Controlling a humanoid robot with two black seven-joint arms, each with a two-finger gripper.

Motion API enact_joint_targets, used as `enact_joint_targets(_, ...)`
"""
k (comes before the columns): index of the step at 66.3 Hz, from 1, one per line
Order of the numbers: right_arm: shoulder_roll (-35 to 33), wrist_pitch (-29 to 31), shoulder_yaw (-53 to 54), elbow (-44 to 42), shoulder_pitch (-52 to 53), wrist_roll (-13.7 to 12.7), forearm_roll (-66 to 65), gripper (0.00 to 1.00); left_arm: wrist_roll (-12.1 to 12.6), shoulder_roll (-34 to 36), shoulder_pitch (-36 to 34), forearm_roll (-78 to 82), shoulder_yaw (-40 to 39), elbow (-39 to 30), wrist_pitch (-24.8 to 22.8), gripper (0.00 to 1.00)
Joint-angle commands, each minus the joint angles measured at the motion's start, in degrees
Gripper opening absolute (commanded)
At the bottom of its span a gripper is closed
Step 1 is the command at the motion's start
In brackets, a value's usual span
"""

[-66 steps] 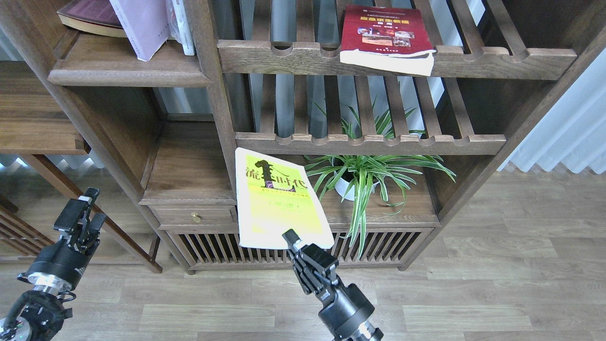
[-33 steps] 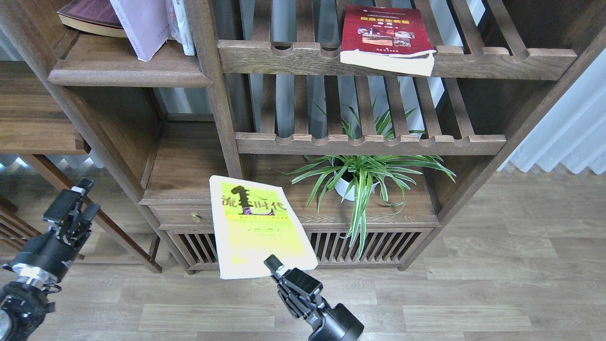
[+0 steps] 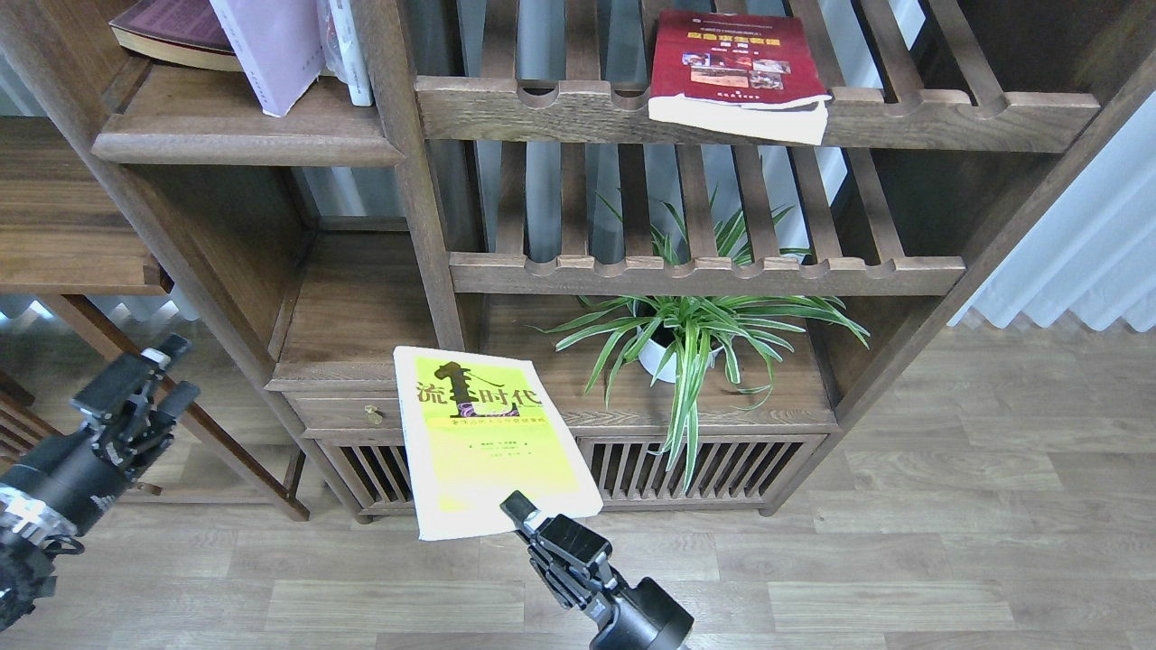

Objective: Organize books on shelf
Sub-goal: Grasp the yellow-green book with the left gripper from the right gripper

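Observation:
My right gripper point(image 3: 517, 507) is shut on the lower edge of the yellow-green book point(image 3: 488, 438) and holds it face up in the air in front of the low cabinet. The white book with the lavender band point(image 3: 271, 50) stands leaning on the solid dark-brown shelf point(image 3: 244, 137) at the upper left. The dark red book point(image 3: 736, 68) lies flat on the upper slatted rack, its front end hanging over the rail. My left gripper point(image 3: 163, 379) is open and empty at the far left, low, away from all the books.
A large maroon book point(image 3: 172, 32) and a plastic-wrapped white book point(image 3: 348, 45) share the solid shelf. A potted spider plant point(image 3: 686, 338) stands on the cabinet top under the lower slatted rack point(image 3: 704, 271). A side table point(image 3: 63, 235) is at the left.
My right gripper has carried the yellow-green book down and to the left, away from the lower slatted rack. My left gripper has shifted slightly left and tilted.

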Motion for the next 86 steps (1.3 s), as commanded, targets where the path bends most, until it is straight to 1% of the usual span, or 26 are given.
enact_joint_targets(1,0.0,0.0,1.1,-1.2,1.8,-0.6,0.1,0.06,0.3,0.1,-2.5,-1.6,1.4,0.6,0.0,0.87)
enact_joint_targets(9,0.0,0.0,1.5,-2.6,5.1,-1.7,0.4,0.06,0.7,0.8,-5.2,-3.3,2.6,0.7,0.0,0.87)
enact_joint_targets(16,0.0,0.0,1.5,-3.2,6.1,-2.5,0.4,0.06,1.4,1.2,-5.5,-3.3,3.6,0.5,0.0,0.88)
enact_joint_targets(21,0.0,0.0,1.5,-3.9,6.5,-3.2,0.4,0.07,1.4,1.3,-5.6,-3.3,4.2,0.1,0.0,0.88)
enact_joint_targets(26,0.0,0.0,1.5,-4.7,6.7,-3.9,0.4,0.07,1.4,1.3,-5.6,-3.3,4.6,-0.2,0.0,0.90)
enact_joint_targets(31,0.0,0.0,1.4,-5.2,6.8,-4.3,0.4,0.08,1.4,1.3,-5.6,-3.3,4.7,-0.2,0.0,0.93)
enact_joint_targets(40,0.0,0.0,1.3,-5.2,7.0,-4.9,0.4,0.08,1.4,0.4,-5.6,-3.3,5.2,-0.3,0.0,0.95)
enact_joint_targets(50,0.0,0.0,1.1,-5.2,7.7,-5.0,0.4,0.08,1.0,0.2,-5.6,-3.3,8.5,-0.3,0.0,0.96)
enact_joint_targets(53,0.0,0.0,1.1,-5.2,7.7,-5.1,0.4,0.08,0.9,-0.4,-5.6,-3.3,9.5,-0.4,0.0,0.96)
enact_joint_targets(54,0.0,0.0,1.0,-5.2,7.7,-5.3,0.4,0.08,0.9,-1.8,-5.6,-3.3,10.1,-0.4,0.0,0.96)
enact_joint_targets(63,0.0,0.0,0.9,-5.2,7.7,-5.4,0.3,0.08,0.9,-5.9,-5.7,-3.3,10.4,-0.3,0.0,0.96)
enact_joint_targets(76,0.0,0.0,0.6,-5.1,7.7,-5.5,0.3,0.08,0.9,-8.8,-6.1,-3.3,13.7,-0.2,0.0,0.95)
enact_joint_targets(86,0.0,0.0,0.6,-5.1,7.9,-7.5,0.4,0.08,1.3,-8.5,-6.8,-6.6,15.5,-0.3,0.0,0.95)
